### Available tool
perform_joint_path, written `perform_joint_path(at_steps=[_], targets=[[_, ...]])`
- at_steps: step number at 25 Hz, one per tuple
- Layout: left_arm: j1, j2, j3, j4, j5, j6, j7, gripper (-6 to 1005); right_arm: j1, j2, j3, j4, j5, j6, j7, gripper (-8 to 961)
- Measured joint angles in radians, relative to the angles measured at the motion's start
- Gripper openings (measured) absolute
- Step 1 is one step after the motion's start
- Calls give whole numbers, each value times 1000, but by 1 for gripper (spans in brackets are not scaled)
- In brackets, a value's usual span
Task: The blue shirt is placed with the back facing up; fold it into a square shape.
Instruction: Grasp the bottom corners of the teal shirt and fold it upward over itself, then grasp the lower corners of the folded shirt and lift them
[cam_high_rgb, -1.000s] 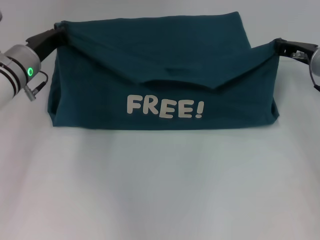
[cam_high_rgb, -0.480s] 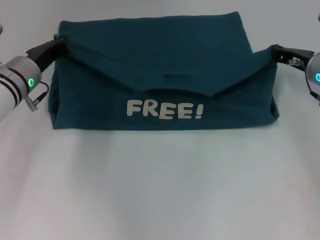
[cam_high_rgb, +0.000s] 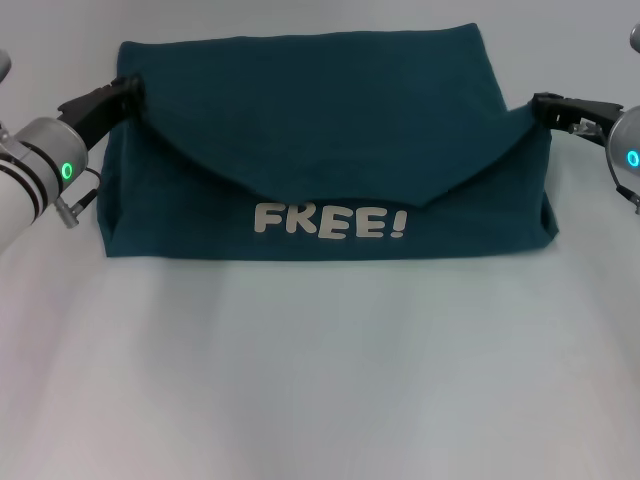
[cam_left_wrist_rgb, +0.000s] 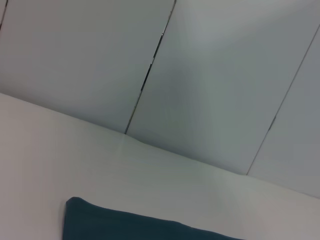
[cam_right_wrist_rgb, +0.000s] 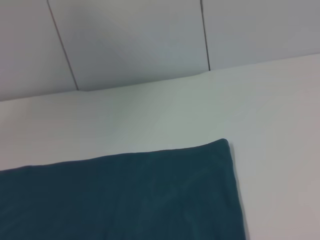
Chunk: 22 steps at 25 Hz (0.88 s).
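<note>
- The near part of the counter (cam_high_rgb: 320, 380) lay bare, which left free room in front of the cloth.
- The blue shirt (cam_high_rgb: 320, 130) lay across the far half of the counter as a wide band, its near layer turned up so the white "FREE!" lettering (cam_high_rgb: 330, 220) faced the head camera — a sign that the front had been brought over the plain back.
- Above the lettering a flap of the same fabric drooped in a shallow V, low at the middle and high at both ends, because each end was pinched and lifted.
- The left hand (cam_high_rgb: 128, 92) was closed on the flap's left corner, at the shirt's left edge; the right hand (cam_high_rgb: 540, 105) gripped the right corner at the opposite edge — both held at a similar height, so the flap hung evenly between them.
- Judging by that slack, the fold was under way and the flap not yet laid flat.
- Farthest off, the shirt's back edge ran straight against the counter; the wrist views showed its far corners lying flat below a panelled wall (cam_right_wrist_rgb: 130, 40).
</note>
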Motion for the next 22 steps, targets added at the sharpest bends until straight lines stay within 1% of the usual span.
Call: perform_joint_path(at_steps=[2, 8, 9, 13, 14, 16, 18, 20, 22], targets=[[1, 0, -1, 0, 0, 0, 0, 101, -3, 0, -6, -3, 0, -1, 0, 107], [6, -3, -5, 17, 0, 0, -5, 312, -17, 0, -11, -40, 0, -35, 7, 272], [7, -3, -5, 20, 0, 1, -5, 359, -19, 0, -11, -46, 0, -47, 11, 313], [24, -3, -2, 43, 1, 4, -22, 546, -35, -15, -25, -51, -4, -107, 47, 474], [32, -2, 7, 52, 4, 11, -36, 568, -46, -22, -40, -53, -6, -137, 69, 515], [62, 1, 58, 73, 12, 50, -79, 611, -78, -37, -90, -72, -9, -208, 139, 536], [113, 5, 157, 114, 16, 119, -150, 655, -117, -46, -151, -108, -14, -281, 219, 557], [174, 2, 252, 179, 17, 182, -229, 698, -165, -48, -211, -171, -16, -361, 299, 568], [237, -8, 328, 250, 17, 246, -286, 742, -213, -42, -240, -237, -16, -429, 348, 568]])
